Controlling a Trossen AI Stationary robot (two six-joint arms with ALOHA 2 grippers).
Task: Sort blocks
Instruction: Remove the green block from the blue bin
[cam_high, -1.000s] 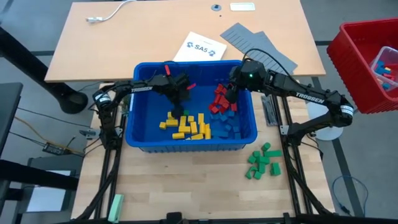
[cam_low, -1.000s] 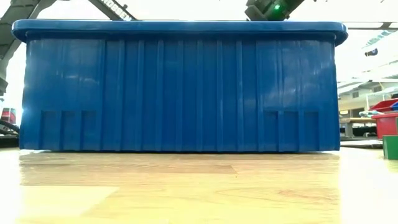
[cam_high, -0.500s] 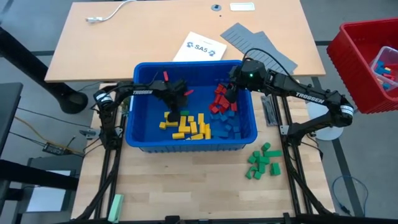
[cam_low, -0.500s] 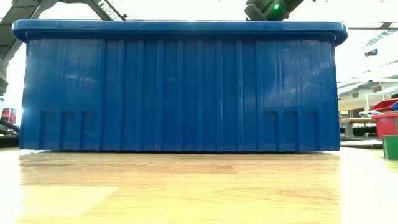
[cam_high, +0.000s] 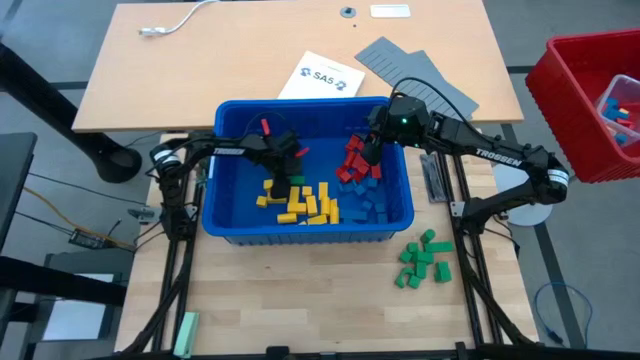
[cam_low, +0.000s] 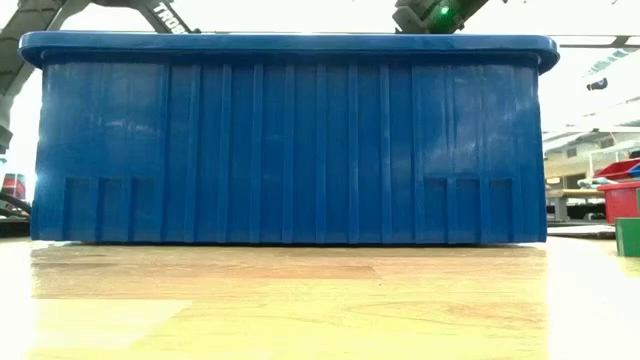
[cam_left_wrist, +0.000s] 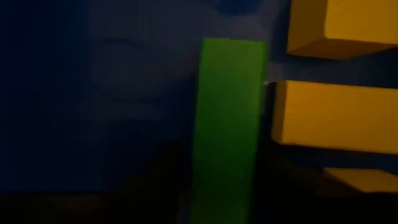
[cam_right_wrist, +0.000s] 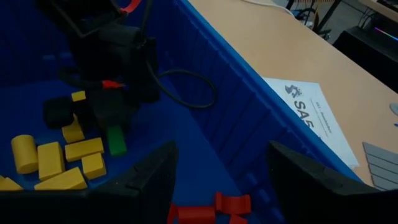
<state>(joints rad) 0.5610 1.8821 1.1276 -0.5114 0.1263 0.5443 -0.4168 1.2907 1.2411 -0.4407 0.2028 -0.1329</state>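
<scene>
Blocks first, high view: inside blue bin (cam_high: 215, 225) at frame centre, yellow blocks (cam_high: 305, 203) in lower middle, red blocks (cam_high: 353, 158) upper right, blue blocks (cam_high: 368, 200) lower right. Loose green blocks (cam_high: 423, 260) on wooden table, below and right of bin. Left gripper (cam_high: 285, 170) reaching in from left, low over bin floor just above yellow group. Right gripper (cam_high: 365, 160) reaching in from right, at red group. Printed sheet (cam_high: 320, 76) and grey panels (cam_high: 410, 70) above bin, red basket (cam_high: 570, 90) at right edge, pale green bar (cam_high: 186, 330) at lower left.

Low view: ribbed bin wall (cam_low: 290, 140) filling most of frame, hiding all contents and both pincers. Single green block (cam_low: 628, 236) at right edge.

Left wrist view: upright green block (cam_left_wrist: 227, 124) at centre, close up, yellow blocks (cam_left_wrist: 336, 115) just beside it on right. Dark shapes along bottom; whether pincer is clamped on block, cannot tell.

Right wrist view: own fingers (cam_right_wrist: 149, 171) spread apart at bottom, nothing between them. Left gripper (cam_right_wrist: 115, 121) at centre left, directly over green block (cam_right_wrist: 115, 140) standing on bin floor, yellow blocks (cam_right_wrist: 62, 155) at lower left beside it. Red blocks (cam_right_wrist: 217, 205) at bottom centre. Printed sheet (cam_right_wrist: 311, 115) at right, beyond bin rim.
</scene>
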